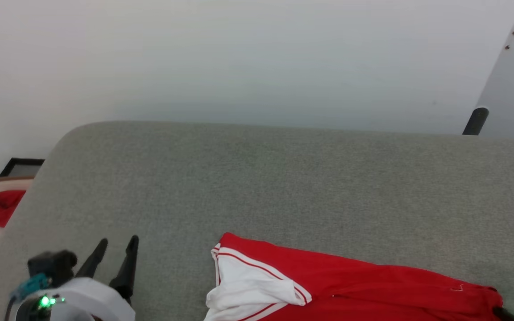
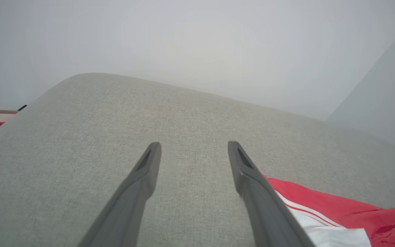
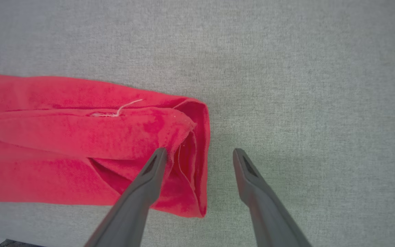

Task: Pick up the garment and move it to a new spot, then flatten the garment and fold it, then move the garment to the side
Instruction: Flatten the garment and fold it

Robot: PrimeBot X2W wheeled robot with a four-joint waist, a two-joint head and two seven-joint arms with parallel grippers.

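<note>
The garment (image 1: 355, 285), a red T-shirt with a white sleeve and red-white trim, lies folded into a long band along the near edge of the grey surface (image 1: 283, 178). My left gripper (image 1: 118, 243) stands open at the lower left, well clear of the sleeve end, over bare fabric (image 2: 193, 145); the garment (image 2: 355, 212) shows to its right. My right gripper (image 3: 199, 152) is open above the garment's right end (image 3: 81, 137): the left finger is over the red folds, the right finger over grey cloth. Nothing is held between either pair of fingers.
A small red cloth scrap (image 1: 2, 206) lies in a pale round basket beyond the surface's left edge, with a dark frame (image 1: 20, 166) behind it. A white wall runs behind. A dark post (image 1: 475, 121) stands at the back right. The surface's far half is bare.
</note>
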